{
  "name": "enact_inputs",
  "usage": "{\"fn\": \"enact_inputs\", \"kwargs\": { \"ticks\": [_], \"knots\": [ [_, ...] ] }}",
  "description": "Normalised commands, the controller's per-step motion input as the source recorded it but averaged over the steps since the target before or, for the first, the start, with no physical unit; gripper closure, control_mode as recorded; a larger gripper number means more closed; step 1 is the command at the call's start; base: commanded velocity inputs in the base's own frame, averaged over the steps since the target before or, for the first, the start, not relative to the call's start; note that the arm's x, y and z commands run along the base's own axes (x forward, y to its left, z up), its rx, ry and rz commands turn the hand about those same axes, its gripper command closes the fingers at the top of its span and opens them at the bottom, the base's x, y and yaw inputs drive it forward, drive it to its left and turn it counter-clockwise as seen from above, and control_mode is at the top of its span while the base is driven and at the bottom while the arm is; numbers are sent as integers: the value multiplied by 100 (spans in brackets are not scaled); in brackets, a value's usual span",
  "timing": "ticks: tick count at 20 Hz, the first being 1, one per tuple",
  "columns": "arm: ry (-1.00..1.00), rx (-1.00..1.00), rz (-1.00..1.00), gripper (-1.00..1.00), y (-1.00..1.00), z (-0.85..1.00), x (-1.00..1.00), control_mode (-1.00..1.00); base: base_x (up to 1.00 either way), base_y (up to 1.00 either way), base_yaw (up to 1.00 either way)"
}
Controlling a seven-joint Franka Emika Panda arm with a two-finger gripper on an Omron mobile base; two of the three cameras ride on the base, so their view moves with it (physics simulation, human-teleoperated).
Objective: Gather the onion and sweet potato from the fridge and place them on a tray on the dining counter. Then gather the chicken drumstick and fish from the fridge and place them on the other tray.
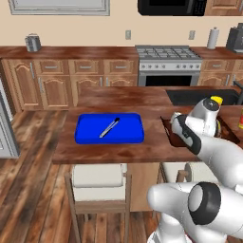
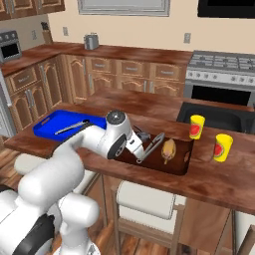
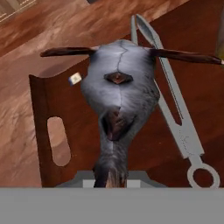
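the dining counter (image 1: 118,152) spreads beneath the pincer, its dark reddish-brown top carrying everything here. well off to the pincer's left lies the blue tray (image 1: 88,130), with a grey utensil with a black tip (image 1: 109,127) lying slantwise inside it. directly under the pincer sits a brown wooden tray (image 3: 43,109) with a slot handle in its end. the pincer (image 3: 110,177) points down over this wooden tray and is clamped on the narrow tail end of a grey fish (image 3: 118,87), which hangs just ahead of the tips with dark fins spread to both sides. on the wooden tray, just beside the fish, lie metal tongs (image 3: 175,109), and beyond them a chicken drumstick (image 2: 169,150). further off, past the wooden tray, stand two yellow cups (image 2: 197,126) on the counter.
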Motion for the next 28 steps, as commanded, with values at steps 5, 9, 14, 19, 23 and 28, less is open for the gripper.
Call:
{"fn": "enact_inputs", "kwargs": {
  "ticks": [5,9,14,19,23,28],
  "knots": [
    [5,-2,4,100,0,-20,33,-100,0,0,0],
    [7,-3,4,100,0,-24,33,-100,0,0,0],
    [6,-3,4,100,-4,-30,24,-100,0,0,0],
    [2,0,4,100,-9,-19,17,-100,0,0,0],
    [0,0,3,-100,-6,-11,7,-100,0,0,0],
    [0,0,2,-100,-2,-2,0,-100,0,0,0]
  ]
}}
